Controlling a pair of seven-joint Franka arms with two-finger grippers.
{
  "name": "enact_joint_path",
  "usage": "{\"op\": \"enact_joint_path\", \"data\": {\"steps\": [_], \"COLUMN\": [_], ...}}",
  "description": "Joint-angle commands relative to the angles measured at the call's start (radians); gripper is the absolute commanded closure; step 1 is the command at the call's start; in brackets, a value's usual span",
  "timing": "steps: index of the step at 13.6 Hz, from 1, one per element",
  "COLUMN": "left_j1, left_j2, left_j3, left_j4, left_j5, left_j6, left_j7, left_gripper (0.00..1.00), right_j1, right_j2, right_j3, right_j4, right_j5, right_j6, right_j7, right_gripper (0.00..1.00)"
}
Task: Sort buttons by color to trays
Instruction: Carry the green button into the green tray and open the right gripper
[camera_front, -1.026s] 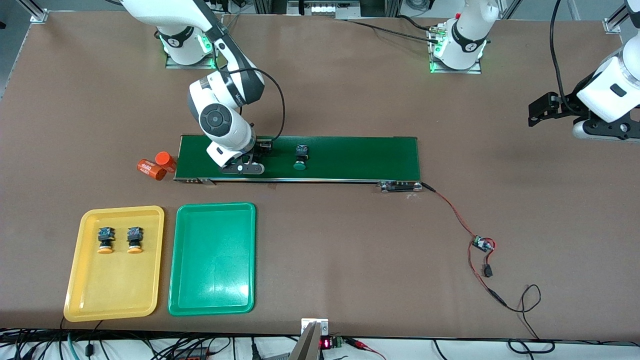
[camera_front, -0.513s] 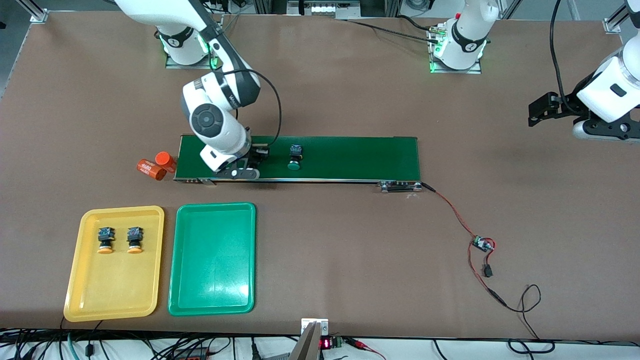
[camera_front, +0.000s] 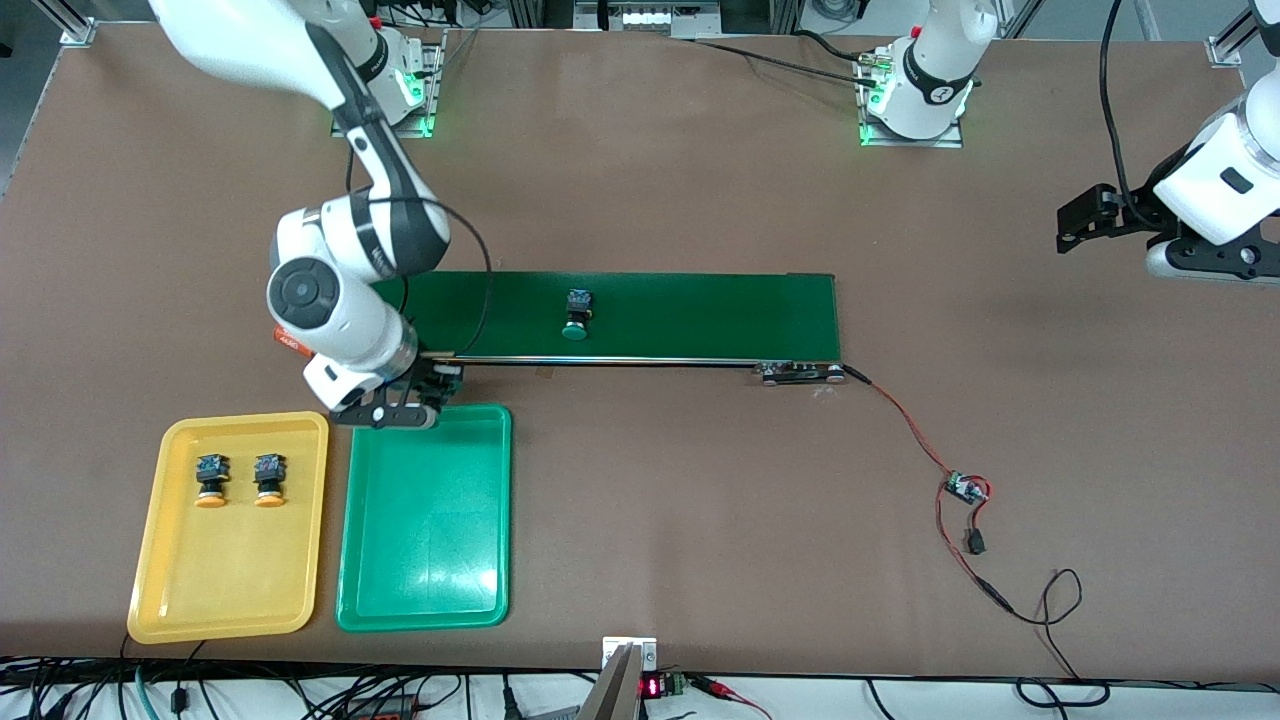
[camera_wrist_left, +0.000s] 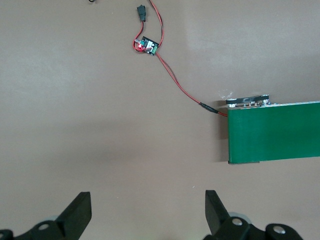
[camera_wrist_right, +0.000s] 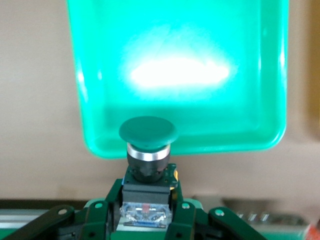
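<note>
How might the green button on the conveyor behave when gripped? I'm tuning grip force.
The green button on the conveyor belt looks rigid, so it should not flex. Its round cap overhangs the narrower body, so it may pivot or roll if nudged. It looks small, so probably light.

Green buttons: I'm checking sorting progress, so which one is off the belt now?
The green button gripped in the right tool, over the green tray's edge nearest the belt. The other green button sits on the belt.

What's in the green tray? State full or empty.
Empty: the green tray shows only bare floor. The right gripper, over its edge, is shut on a green button.
</note>
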Motion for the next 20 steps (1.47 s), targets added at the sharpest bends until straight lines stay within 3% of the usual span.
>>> {"op": "enact_joint_path", "data": {"steps": [1, 9, 11, 15, 20], "left_j1": [-0.006, -0.006, -0.006, -0.006, -0.006], "left_j2": [0.005, 0.005, 0.005, 0.005, 0.004], "left_j3": [0.001, 0.001, 0.001, 0.001, 0.001], "left_j4": [0.024, 0.024, 0.024, 0.024, 0.024], "left_j5": [0.028, 0.028, 0.028, 0.028, 0.028], "left_j6": [-0.022, -0.022, -0.022, -0.022, -0.024], "left_j7": [0.017, 0.017, 0.017, 0.017, 0.017], "left_gripper": [0.0, 0.0, 0.0, 0.0, 0.0], "right_j1": [-0.013, -0.073, -0.081, -0.072, -0.011], "right_j2": [0.111, 0.266, 0.281, 0.243, 0.024], "right_j3": [-0.016, -0.028, -0.028, -0.028, -0.022], "right_j4": [0.124, 0.211, 0.21, 0.182, 0.044], "right_j5": [-0.008, -0.005, -0.001, 0.004, 0.008], "right_j6": [-0.006, 0.147, 0.19, 0.172, -0.041], "right_j7": [-0.073, -0.239, -0.251, -0.241, -0.101], "right_gripper": [0.82, 0.79, 0.0, 0.0, 0.0]}}
